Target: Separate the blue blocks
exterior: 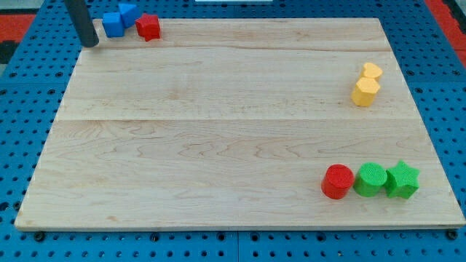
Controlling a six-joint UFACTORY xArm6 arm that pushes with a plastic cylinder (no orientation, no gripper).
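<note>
Two blue blocks touch each other at the view's top left corner of the wooden board [218, 131]: a blue cube [112, 24] and a smaller blue block [129, 12] just behind it to the right. A red block [148, 27] sits right of them, close to the cube. My tip [91, 44] is a dark rod standing just left of the blue cube, a small gap apart.
A yellow heart and a yellow hexagonal block [366, 92] [372, 71] touch at the right edge. A red cylinder [337, 181], a green cylinder [370, 179] and a green star [402, 180] form a row at the bottom right. A blue pegboard [22, 109] surrounds the board.
</note>
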